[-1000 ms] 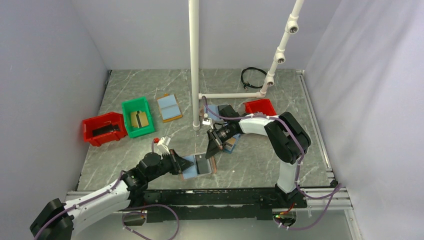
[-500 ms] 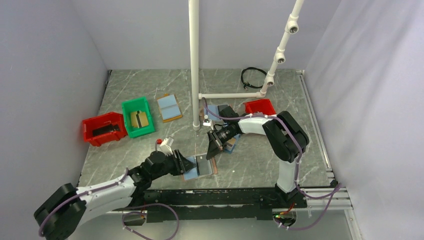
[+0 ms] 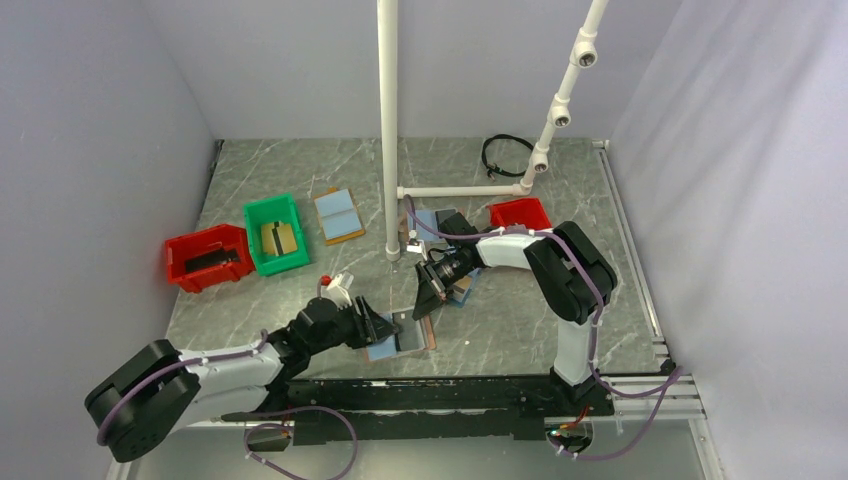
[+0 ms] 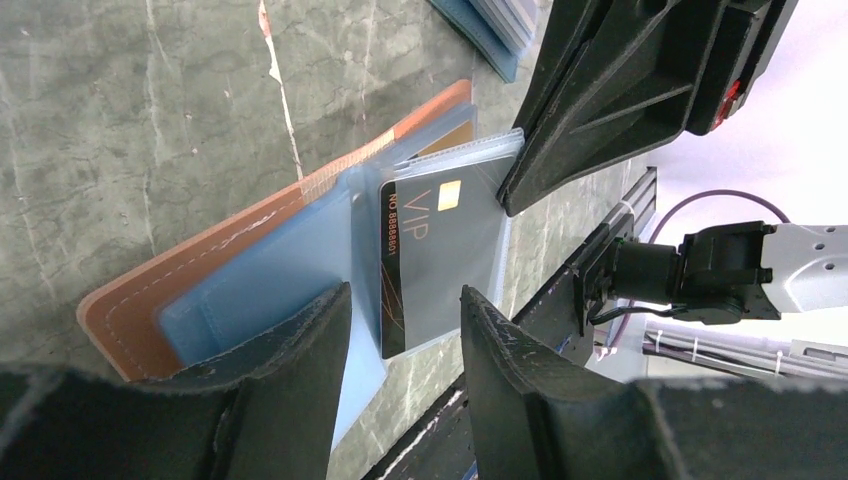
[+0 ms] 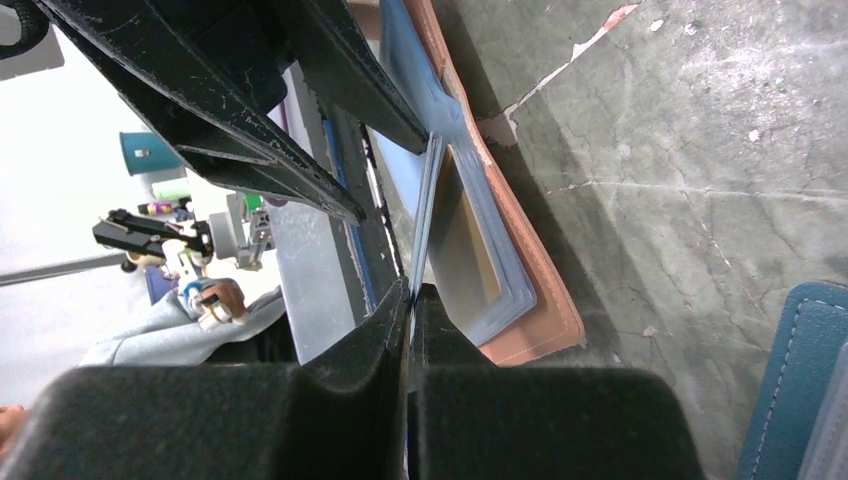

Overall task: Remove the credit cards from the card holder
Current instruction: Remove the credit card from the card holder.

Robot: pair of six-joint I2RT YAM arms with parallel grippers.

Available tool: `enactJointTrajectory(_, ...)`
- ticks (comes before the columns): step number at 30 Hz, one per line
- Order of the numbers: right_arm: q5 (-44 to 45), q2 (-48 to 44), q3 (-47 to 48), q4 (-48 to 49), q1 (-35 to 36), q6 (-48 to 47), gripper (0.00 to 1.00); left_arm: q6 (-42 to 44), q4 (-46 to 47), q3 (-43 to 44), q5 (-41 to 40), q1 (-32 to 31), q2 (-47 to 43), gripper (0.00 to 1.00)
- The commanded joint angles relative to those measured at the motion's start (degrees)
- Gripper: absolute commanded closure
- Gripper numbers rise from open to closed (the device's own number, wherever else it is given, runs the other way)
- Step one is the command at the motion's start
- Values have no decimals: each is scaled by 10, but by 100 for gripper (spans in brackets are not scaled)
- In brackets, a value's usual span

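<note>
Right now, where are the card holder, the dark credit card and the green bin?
card holder (image 4: 250, 230): left wrist view, tan outer cover.
credit card (image 4: 425, 275): left wrist view, dark face under clear sleeve.
green bin (image 3: 252, 238): top external view, left wall.

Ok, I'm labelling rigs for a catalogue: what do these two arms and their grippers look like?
The left arm and right arm match: white shells on the links, black joints, a thin purple cable along each. The left gripper and right gripper are matte black, with two wedge-shaped fingers. A white block with a red cap sits on the left wrist.
</note>
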Motion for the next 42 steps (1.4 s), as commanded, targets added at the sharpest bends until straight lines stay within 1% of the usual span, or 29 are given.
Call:
enactJointTrajectory(1, -29, 4, 12, 12, -3, 0, 100, -12, 50, 13, 14, 4, 16, 51)
enactJointTrajectory(6, -35, 7, 11, 15, -4, 4, 100, -26, 92, 9, 23, 4, 50, 53)
enactJointTrajectory(12, -38, 12, 12, 15, -4, 6, 100, -35, 156, 10, 39, 5, 107, 60)
enactJointTrajectory(13, -39, 12, 12, 14, -4, 5, 100, -35, 164, 11, 41, 5, 116, 66)
enactJointTrajectory(16, -34, 15, 13, 10, -4, 2, 100, -38, 183, 12, 46, 5, 135, 74)
enactJointTrajectory(18, -32, 18, 15, 5, -4, -1, 100, -39, 199, 10, 51, 7, 143, 84)
enactJointTrajectory(20, -28, 20, 16, 3, -4, -3, 100, -40, 211, 8, 56, 9, 147, 97)
enactJointTrajectory(21, -27, 21, 17, 2, -4, -4, 100, -39, 211, 8, 57, 10, 147, 100)
enactJointTrajectory(24, -25, 21, 18, -1, -4, -6, 100, -39, 206, 6, 56, 11, 140, 100)
enactJointTrajectory(26, -23, 21, 22, -9, -5, -12, 100, -42, 186, 5, 51, 13, 130, 100)
enactJointTrajectory(28, -19, 20, 26, -18, -8, -19, 88, -39, 164, 5, 49, 14, 113, 100)
enactJointTrajectory(30, -14, 16, 29, -28, -10, -30, 82, -39, 142, 3, 45, 15, 97, 100)
enactJointTrajectory(31, -11, 13, 30, -32, -12, -34, 81, -38, 130, 2, 42, 15, 87, 100)
enactJointTrajectory(37, 31, -14, 39, -52, -17, -69, 77, -34, 51, 2, 32, 18, 29, 100)
enactJointTrajectory(42, 58, -36, 36, -52, -21, -80, 77, -37, 13, 0, 28, 20, 1, 100)
